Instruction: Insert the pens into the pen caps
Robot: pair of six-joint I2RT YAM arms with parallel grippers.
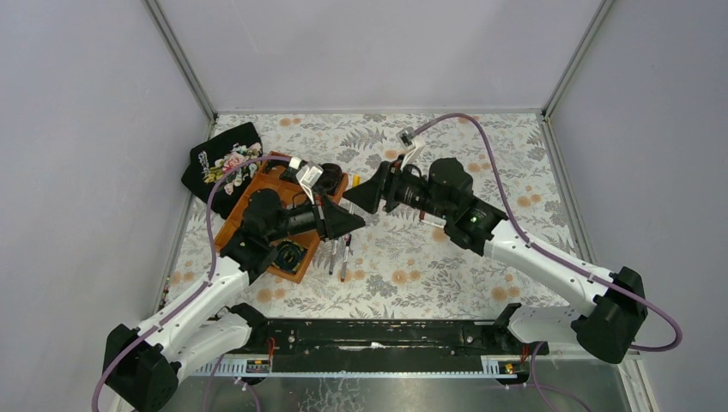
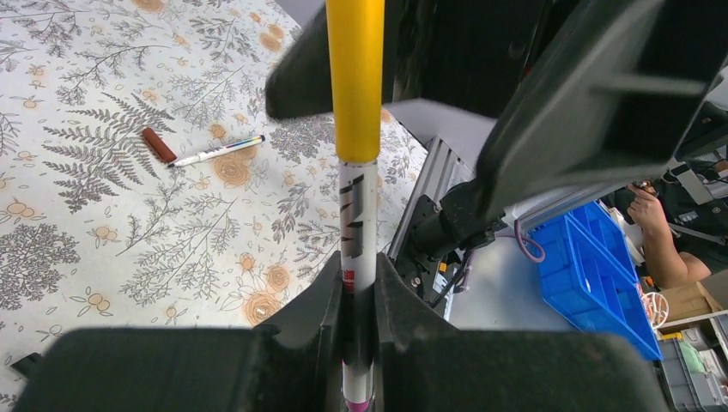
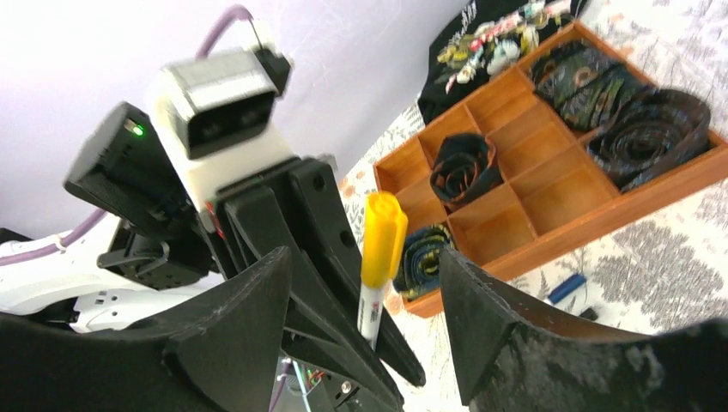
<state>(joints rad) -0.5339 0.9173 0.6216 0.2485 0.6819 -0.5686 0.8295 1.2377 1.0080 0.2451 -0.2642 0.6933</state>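
Yellow cap (image 3: pixel 382 236) seated over the tip of the pen (image 2: pixel 359 223), held in the air above the middle of the counter (image 1: pixel 429 257). Pinched low on the barrel by left gripper (image 2: pixel 356 279), reaching in from 8 o'clock. Right gripper (image 3: pixel 369 266) spread, one jaw each side of the cap, gap on both sides, coming from 3 o'clock.

Probably first pairing done, rest to go. Loose pens (image 1: pixel 345 257) flat on counter at 6 o'clock of the held one, uncapped. Blue cap (image 3: pixel 567 287) and black cap (image 3: pixel 590 313) lying near the tray (image 3: pixel 601 219); dark red cap (image 2: pixel 157 144) just beside one pen's end.

Cap: glossy smooth plastic, tube-shaped. Barrel: slim, white, black print. Tray: orange wood, square compartments, rolled fabric inside, at 9 o'clock. Counter cloth: matte, fern print.
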